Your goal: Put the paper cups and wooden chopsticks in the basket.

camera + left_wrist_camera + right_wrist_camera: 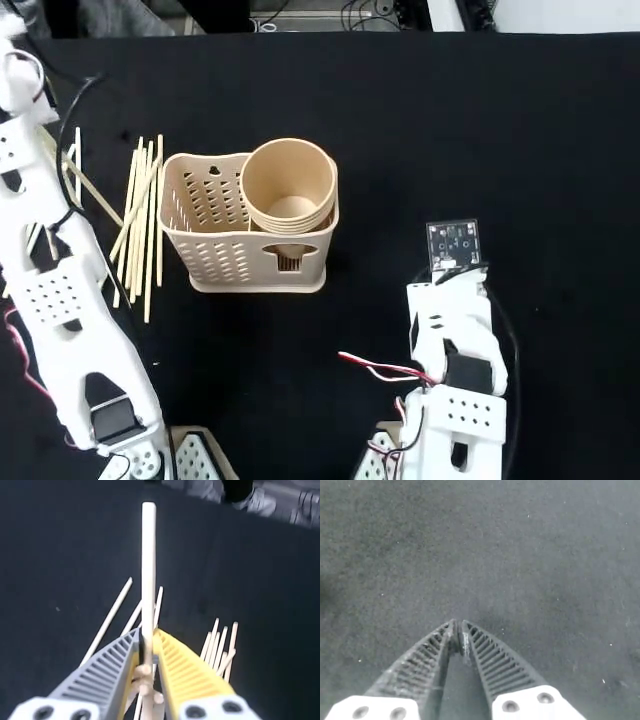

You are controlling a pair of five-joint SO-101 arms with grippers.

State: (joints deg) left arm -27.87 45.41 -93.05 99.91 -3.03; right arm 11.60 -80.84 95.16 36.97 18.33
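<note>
Now | left tool (147, 645) clamped on one pale wooden chopstick (148, 570) | other wooden chopsticks (145, 225) loose on black tabletop (480, 120), just beside beige perforated plastic basket (225, 262) | stacked tan paper cups (288, 185) already inside | right tool (456, 630) pressed together, holding nothing | advice: stand the stick upright over the basket's free compartment before letting go

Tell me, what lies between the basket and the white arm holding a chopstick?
A loose bunch of wooden chopsticks lies on the black table there, just beside the basket, as the high view shows.
</note>
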